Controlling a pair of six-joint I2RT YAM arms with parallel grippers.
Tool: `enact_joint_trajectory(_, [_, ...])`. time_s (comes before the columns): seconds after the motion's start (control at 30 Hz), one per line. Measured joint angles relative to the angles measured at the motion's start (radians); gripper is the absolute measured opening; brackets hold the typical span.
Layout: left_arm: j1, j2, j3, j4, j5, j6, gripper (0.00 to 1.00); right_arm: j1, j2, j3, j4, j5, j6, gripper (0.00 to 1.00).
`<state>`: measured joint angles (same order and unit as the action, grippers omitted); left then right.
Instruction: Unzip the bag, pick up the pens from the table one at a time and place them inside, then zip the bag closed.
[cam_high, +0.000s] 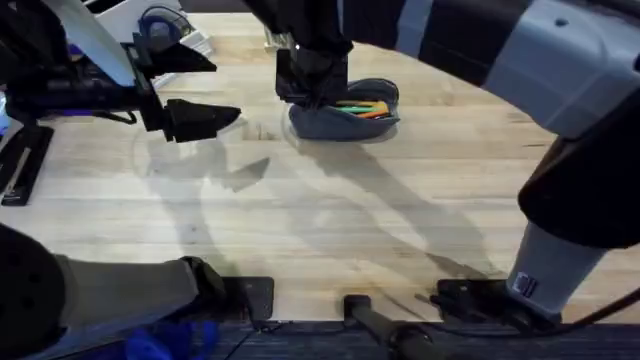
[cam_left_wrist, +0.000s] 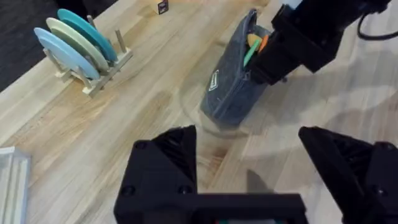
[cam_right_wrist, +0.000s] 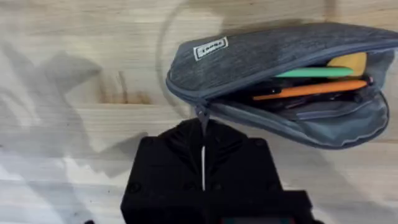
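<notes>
- The bag (cam_right_wrist: 273, 68) lies on the far middle of the counter (cam_high: 330, 220), unzipped, its mouth gaping.
- Pens (cam_right_wrist: 311, 89) are already inside: an orange one and a green one show in the opening, with something dark beside them. None seems left on the counter, so zipping shut looks like the remaining step.
- The right hand (cam_right_wrist: 203, 134) sits at the bag's end, fingers pressed together on the zipper pull (cam_right_wrist: 202, 113).
- The left hand (cam_left_wrist: 249, 162) hovers short of the bag, fingers spread wide, holding nothing.
</notes>
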<state>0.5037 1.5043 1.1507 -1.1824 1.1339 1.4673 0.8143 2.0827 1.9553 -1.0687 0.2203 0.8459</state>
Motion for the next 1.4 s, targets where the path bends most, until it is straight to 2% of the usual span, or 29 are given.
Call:
enact_joint_trajectory(0.33, [0.000,0.005,0.000,0.001,0.000,0.000,0.994,0.002,0.000,0.025,-0.037,-0.003,0.000,0.032])
enact_joint_trajectory(0.6, [0.000,0.070,0.000,0.018,0.005,0.000,0.994,0.002,0.000,0.026,-0.037,-0.003,0.000,0.032])
enact_joint_trajectory(0.93, [0.000,0.124,0.000,0.064,0.049,0.020,0.993,0.002,0.000,0.026,-0.037,-0.003,0.000,0.032])
enact_joint_trajectory(1.4, [-0.030,0.153,0.000,0.129,0.052,0.045,0.993,0.002,0.000,0.026,-0.038,-0.003,0.000,0.032])
